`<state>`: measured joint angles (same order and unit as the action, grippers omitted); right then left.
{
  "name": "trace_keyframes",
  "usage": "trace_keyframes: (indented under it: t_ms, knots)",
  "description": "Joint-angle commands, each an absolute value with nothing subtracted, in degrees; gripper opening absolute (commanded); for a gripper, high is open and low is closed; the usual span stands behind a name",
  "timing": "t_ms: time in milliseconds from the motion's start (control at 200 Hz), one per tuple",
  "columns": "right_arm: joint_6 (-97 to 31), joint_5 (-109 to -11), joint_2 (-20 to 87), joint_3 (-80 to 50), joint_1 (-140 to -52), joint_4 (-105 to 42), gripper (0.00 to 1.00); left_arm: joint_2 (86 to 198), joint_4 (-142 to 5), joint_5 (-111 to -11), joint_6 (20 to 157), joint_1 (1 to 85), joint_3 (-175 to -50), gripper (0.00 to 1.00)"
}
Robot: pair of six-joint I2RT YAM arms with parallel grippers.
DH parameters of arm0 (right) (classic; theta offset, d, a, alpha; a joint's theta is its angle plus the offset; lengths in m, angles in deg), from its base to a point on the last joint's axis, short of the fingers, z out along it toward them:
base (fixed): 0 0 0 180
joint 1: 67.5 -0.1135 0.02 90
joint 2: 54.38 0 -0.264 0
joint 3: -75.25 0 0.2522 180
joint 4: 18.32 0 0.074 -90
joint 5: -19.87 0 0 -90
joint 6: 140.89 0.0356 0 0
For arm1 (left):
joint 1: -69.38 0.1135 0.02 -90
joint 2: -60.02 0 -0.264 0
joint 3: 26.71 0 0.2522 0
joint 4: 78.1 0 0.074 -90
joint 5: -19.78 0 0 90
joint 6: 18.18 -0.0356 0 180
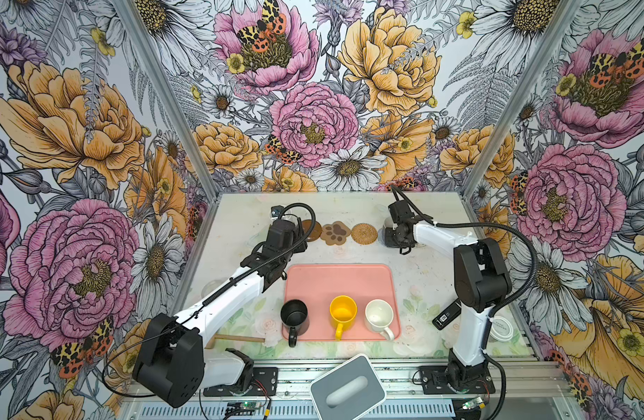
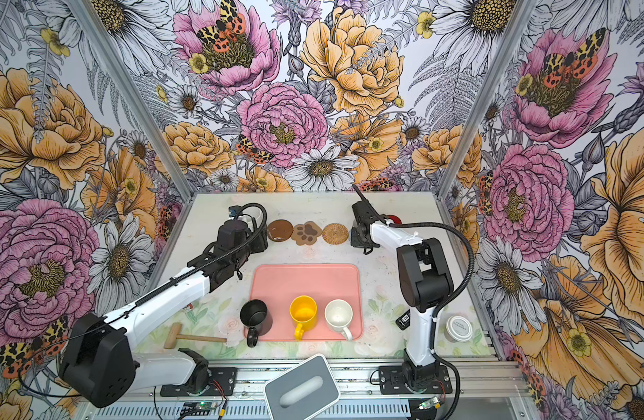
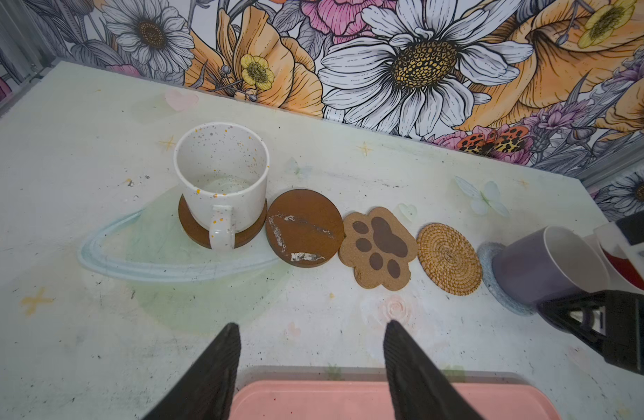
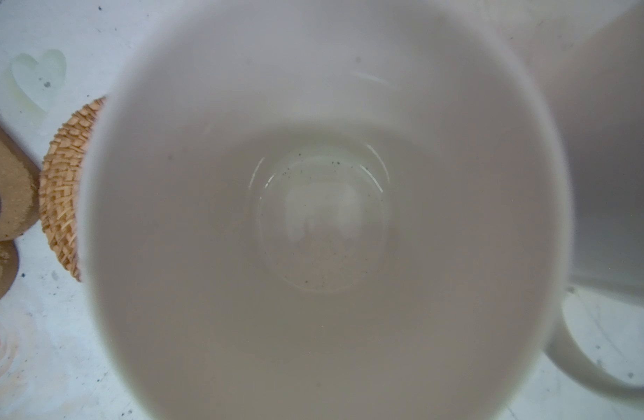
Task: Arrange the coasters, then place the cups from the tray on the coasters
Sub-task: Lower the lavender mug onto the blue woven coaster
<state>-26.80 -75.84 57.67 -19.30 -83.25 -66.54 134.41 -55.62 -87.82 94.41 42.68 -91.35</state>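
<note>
Floral wallpaper closed in a pale, scuffed table (image 1: 422,269). On the salmon-pink tray (image 1: 338,283), three cups stood along its near edge: black (image 1: 294,317), yellow (image 1: 343,312) and cream-white (image 1: 379,315).

Beyond the tray's far edge ran the coaster row:
- a brown disc (image 3: 193,229) under a speckled white mug (image 3: 222,174)
- a scratched brown disc (image 3: 304,227)
- a paw-print coaster (image 3: 378,247)
- a rattan round (image 3: 449,258)
- a grey-blue mat (image 3: 489,269) bearing a lavender mug (image 3: 531,269)

The left gripper (image 3: 312,323) hung empty just past the tray's far edge, jaws well apart. The right gripper (image 1: 397,236) sat against the lavender mug, but I could not tell how its jaws stood.
</note>
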Motion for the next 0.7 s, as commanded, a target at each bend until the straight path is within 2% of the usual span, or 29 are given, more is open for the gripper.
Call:
trace_keyframes:
  t_ms: [0, 240, 370, 480, 696]
  knots:
    - [-26.29, -75.92, 58.19, -19.19, -83.05, -63.11, 0.0, 134.42, -56.28, -89.38, 95.43, 43.19, -92.3, 0.64]
    - [-26.02, -75.75, 58.3, -19.1, -83.03, -63.11, 0.0, 134.2, -56.25, -89.38, 95.37, 43.2, -92.26, 0.64]
    - [-25.93, -75.81, 57.83, -18.84, -83.06, -63.15, 0.23, 134.2, -56.33, -89.38, 95.35, 43.28, -92.3, 0.64]
    - [-25.84, -75.84, 57.27, -18.63, -82.98, -63.11, 0.38, 134.21, -56.27, -89.38, 95.38, 43.27, -92.33, 0.64]
    - [-25.58, -76.44, 55.22, -17.66, -82.98, -63.11, 0.53, 134.0, -56.15, -89.29, 95.24, 43.23, -92.41, 0.64]
